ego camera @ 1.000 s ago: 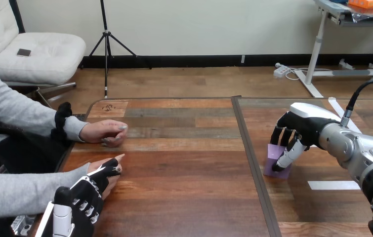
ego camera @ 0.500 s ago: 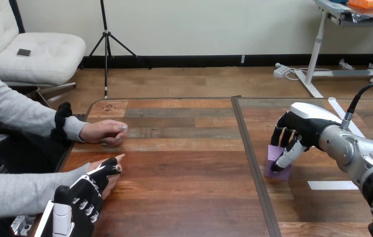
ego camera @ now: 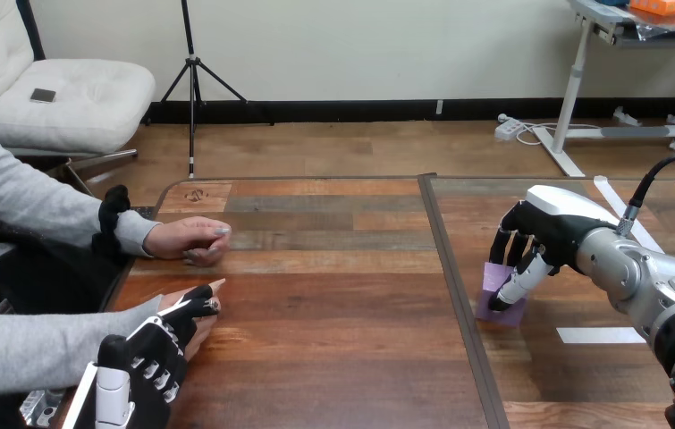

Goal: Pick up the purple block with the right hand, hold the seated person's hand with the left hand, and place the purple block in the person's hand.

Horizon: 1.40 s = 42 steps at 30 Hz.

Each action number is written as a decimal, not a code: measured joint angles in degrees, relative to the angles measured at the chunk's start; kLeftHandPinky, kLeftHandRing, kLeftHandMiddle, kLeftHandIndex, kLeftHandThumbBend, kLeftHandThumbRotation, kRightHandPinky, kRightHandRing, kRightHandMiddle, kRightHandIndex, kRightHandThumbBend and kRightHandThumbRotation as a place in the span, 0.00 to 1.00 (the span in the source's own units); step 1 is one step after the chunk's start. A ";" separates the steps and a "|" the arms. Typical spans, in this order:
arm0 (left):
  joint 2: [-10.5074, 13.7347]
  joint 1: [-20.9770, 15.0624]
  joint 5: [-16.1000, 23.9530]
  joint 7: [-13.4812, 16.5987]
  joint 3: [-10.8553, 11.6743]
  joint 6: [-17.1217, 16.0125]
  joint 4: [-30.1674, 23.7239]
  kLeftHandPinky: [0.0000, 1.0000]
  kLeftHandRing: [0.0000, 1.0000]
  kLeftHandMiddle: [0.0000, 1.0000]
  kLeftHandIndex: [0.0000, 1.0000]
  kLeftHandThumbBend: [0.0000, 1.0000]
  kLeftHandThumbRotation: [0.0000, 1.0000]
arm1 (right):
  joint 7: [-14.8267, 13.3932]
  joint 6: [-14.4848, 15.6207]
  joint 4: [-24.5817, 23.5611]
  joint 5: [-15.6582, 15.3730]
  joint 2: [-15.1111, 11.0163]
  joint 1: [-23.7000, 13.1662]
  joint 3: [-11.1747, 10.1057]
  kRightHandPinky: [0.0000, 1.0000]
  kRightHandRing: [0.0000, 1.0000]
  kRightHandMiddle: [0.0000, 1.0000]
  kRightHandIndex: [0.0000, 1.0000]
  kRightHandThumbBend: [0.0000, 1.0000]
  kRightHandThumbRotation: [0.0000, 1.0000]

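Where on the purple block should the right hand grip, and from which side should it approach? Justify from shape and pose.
Likely its near and far upright faces, coming from above: the purple block rests on the table, and those flat, parallel faces suit a pinch. The right hand arches over it, thumb on the near face, fingers behind.

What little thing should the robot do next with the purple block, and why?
Probably lift the purple block straight up a little. The right hand has its fingers and thumb curled round it, but it seems to sit on the table. The person's hand waits far across the table, under the left hand, so the block must clear the wood first.
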 measured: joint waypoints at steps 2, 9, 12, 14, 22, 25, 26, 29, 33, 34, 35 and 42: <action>-0.01 0.00 -0.05 -0.02 0.00 0.00 0.00 1.00 0.97 0.88 0.67 0.75 1.00 | -0.07 0.00 0.00 0.00 0.04 0.00 0.00 0.41 0.46 0.51 0.49 0.71 0.00; -0.01 0.00 -0.12 -0.16 0.03 -0.01 0.00 1.00 0.97 0.88 0.67 0.75 1.00 | -0.11 0.00 0.00 0.06 0.07 0.00 0.00 0.41 0.46 0.50 0.49 0.72 0.00; 0.00 0.00 -0.18 -0.34 0.02 0.00 0.00 1.00 0.97 0.89 0.68 0.76 1.00 | -0.12 -0.03 0.00 0.11 0.07 0.01 0.00 0.40 0.45 0.50 0.49 0.72 0.00; 0.01 0.00 -0.21 -0.45 0.02 0.00 0.00 1.00 0.98 0.89 0.68 0.76 1.00 | -0.17 -0.11 0.00 0.15 0.07 0.03 0.00 0.39 0.44 0.49 0.49 0.73 0.00; 0.01 0.00 -0.23 -0.49 0.02 0.00 0.00 1.00 0.98 0.89 0.68 0.75 1.00 | -0.77 -1.39 0.00 0.45 -0.29 0.54 -0.10 0.39 0.44 0.49 0.49 0.72 0.00; 0.02 0.00 -0.42 -0.77 0.03 0.00 0.00 1.00 0.98 0.89 0.68 0.74 1.00 | -0.77 -1.87 0.00 0.72 -0.48 0.74 -0.27 0.39 0.45 0.49 0.49 0.72 0.00; 0.02 0.00 -0.49 -0.92 0.04 0.00 0.00 1.00 0.98 0.89 0.68 0.74 1.00 | -0.77 -2.05 0.00 0.80 -0.54 0.80 -0.32 0.40 0.45 0.50 0.49 0.72 0.00; 0.03 0.00 -0.53 -1.38 0.05 -0.03 0.00 1.00 0.98 0.89 0.68 0.73 1.00 | -0.76 -2.64 0.00 1.02 -0.76 1.00 -0.52 0.40 0.45 0.50 0.49 0.71 0.00; 0.14 0.02 0.17 -1.32 0.04 -0.04 -0.24 1.00 0.98 0.90 0.67 0.73 0.98 | -0.55 -3.76 -0.01 1.39 -0.98 1.18 -0.99 0.41 0.46 0.50 0.48 0.71 0.00; 0.16 0.04 0.56 -1.22 0.04 -0.04 -0.39 1.00 0.98 0.89 0.67 0.73 0.97 | -0.43 -4.04 -0.01 1.56 -1.02 1.22 -1.13 0.41 0.46 0.50 0.48 0.71 0.00; 0.22 0.05 1.00 -1.07 0.06 -0.04 -0.58 0.99 0.96 0.89 0.67 0.73 0.93 | -0.31 -4.39 -0.02 1.75 -1.07 1.25 -1.27 0.41 0.46 0.50 0.48 0.72 0.00; 0.80 -0.28 4.34 1.13 0.45 -1.00 -2.43 0.81 0.84 0.81 0.65 0.67 0.77 | 0.67 -6.56 -0.65 2.43 -1.31 1.40 -1.61 0.41 0.46 0.50 0.48 0.71 0.00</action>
